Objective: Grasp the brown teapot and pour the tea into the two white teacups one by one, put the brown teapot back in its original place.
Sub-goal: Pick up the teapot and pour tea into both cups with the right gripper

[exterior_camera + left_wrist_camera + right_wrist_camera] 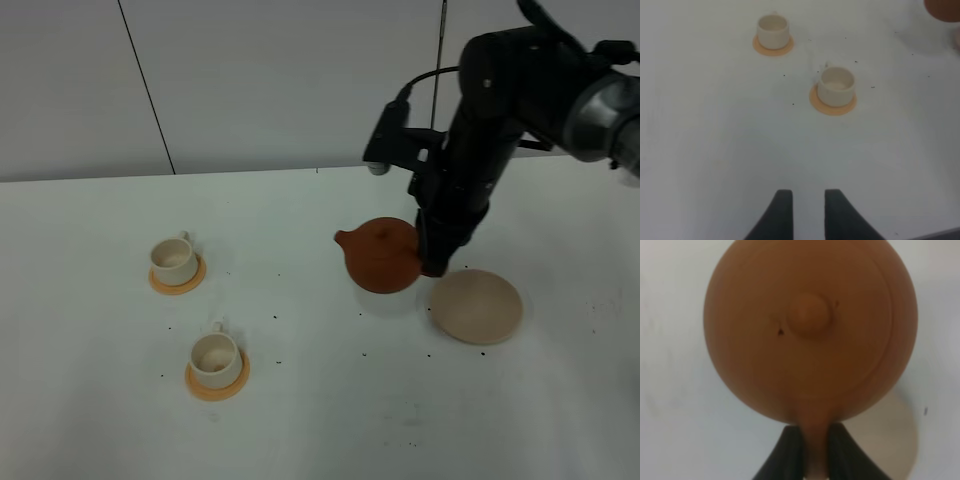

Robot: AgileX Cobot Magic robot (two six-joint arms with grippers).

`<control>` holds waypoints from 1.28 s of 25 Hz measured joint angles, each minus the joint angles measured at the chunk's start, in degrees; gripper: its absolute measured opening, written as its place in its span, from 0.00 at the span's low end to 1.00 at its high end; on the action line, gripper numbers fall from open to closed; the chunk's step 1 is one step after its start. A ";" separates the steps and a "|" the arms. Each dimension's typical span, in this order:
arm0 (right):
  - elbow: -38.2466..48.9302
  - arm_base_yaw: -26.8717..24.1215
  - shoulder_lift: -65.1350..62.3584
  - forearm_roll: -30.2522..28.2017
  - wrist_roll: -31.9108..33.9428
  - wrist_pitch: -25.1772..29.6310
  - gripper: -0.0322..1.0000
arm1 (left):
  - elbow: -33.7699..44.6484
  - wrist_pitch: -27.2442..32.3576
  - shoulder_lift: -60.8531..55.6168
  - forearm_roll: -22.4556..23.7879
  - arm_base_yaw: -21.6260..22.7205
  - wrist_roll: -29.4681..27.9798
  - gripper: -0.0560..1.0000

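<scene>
reddish-brown teapot (380, 257), cream cups (173, 258) (orange saucers (193, 283)), beige coaster (477, 306), white table (300, 410)

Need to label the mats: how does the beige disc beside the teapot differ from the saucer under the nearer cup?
The beige disc is wider and paler; the saucer is orange-tan. The disc lies bare; the saucer carries a white cup. Both are round and flat.

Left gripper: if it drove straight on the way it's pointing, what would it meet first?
Likely the bare table just ahead of the left gripper, as it seems tilted downward. If it skimmed level, the saucer under the nearer teacup comes next; depth is unclear.
</scene>
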 joint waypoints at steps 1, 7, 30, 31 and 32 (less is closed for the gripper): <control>-2.45 0.21 1.32 0.60 -0.14 0.25 0.12 | 0.00 0.00 0.00 0.00 0.00 0.00 0.27; -13.11 0.46 9.19 4.00 -0.47 0.30 0.12 | 0.00 0.00 0.00 0.00 0.00 0.00 0.27; -19.66 7.16 14.35 2.19 16.55 -3.11 0.12 | 0.00 0.00 0.00 0.00 0.00 0.00 0.27; -19.66 7.16 14.35 2.24 17.77 -4.43 0.12 | 0.00 0.00 0.00 0.00 0.00 0.00 0.27; -19.66 7.16 14.35 2.24 18.91 -5.27 0.12 | 0.00 0.00 0.00 0.00 0.00 0.00 0.27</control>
